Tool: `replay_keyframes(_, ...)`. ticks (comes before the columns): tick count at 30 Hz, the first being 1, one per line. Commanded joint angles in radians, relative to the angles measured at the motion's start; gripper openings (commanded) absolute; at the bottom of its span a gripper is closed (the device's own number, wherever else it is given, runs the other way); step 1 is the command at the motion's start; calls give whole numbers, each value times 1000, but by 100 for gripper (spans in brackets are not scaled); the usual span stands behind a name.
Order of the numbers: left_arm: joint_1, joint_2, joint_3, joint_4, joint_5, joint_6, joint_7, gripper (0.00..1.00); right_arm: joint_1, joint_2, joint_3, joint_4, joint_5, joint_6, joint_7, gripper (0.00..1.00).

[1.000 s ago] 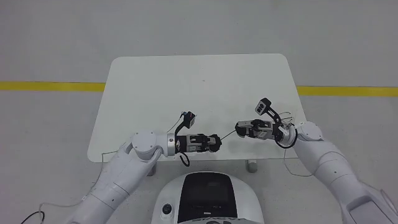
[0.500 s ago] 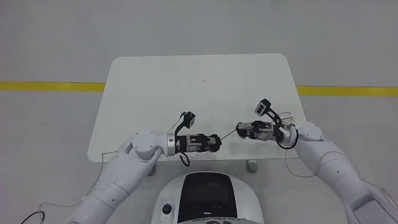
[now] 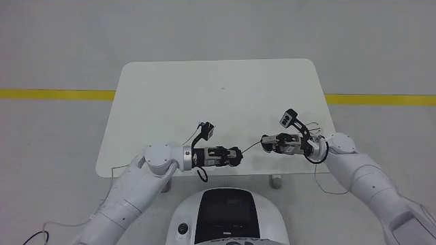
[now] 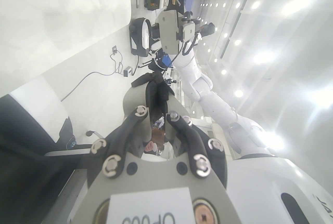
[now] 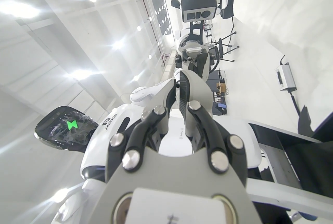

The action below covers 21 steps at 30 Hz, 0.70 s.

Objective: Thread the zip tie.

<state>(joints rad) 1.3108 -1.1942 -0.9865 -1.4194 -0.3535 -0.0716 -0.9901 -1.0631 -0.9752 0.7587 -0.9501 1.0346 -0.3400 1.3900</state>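
Observation:
A thin black zip tie (image 3: pixel 249 148) spans the short gap between my two grippers above the near edge of the white table (image 3: pixel 218 95). My left gripper (image 3: pixel 237 154) points right and is shut on one end of the tie. In the left wrist view the black tie (image 4: pixel 139 81) sticks out from between the closed fingers of the left gripper (image 4: pixel 156 87). My right gripper (image 3: pixel 265 143) points left, facing it, shut on the other end. In the right wrist view the right gripper (image 5: pixel 179 79) has its pads pressed nearly together, with the left gripper (image 5: pixel 193 58) facing it farther off.
The tabletop (image 3: pixel 204 109) beyond the grippers is bare white. Both grippers hover at the table's near edge. Yellow floor lines (image 3: pixel 54 94) run on either side of the table.
My right gripper has drawn back slightly to the right and a little nearer. The left arm has kept still.

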Motion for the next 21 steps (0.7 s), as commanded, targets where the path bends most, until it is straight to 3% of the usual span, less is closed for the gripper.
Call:
replay_keyframes(1,0,0,0,0,0,0,0,0,2,1,-4,0,0,0,0,4)
replay_keyframes(2,0,0,0,0,0,0,0,0,3,2,-5,0,-1,0,0,0)
replay_keyframes(15,0,0,0,0,0,0,0,1,13,2,-7,15,-17,0,0,0)
replay_keyframes(16,0,0,0,0,0,0,0,73,14,2,-4,17,-22,0,0,0)
replay_keyframes(17,0,0,0,0,0,0,0,100,13,1,1,16,-28,0,0,0)
replay_keyframes(21,0,0,0,0,0,0,0,100,6,-2,25,10,-48,0,0,0)
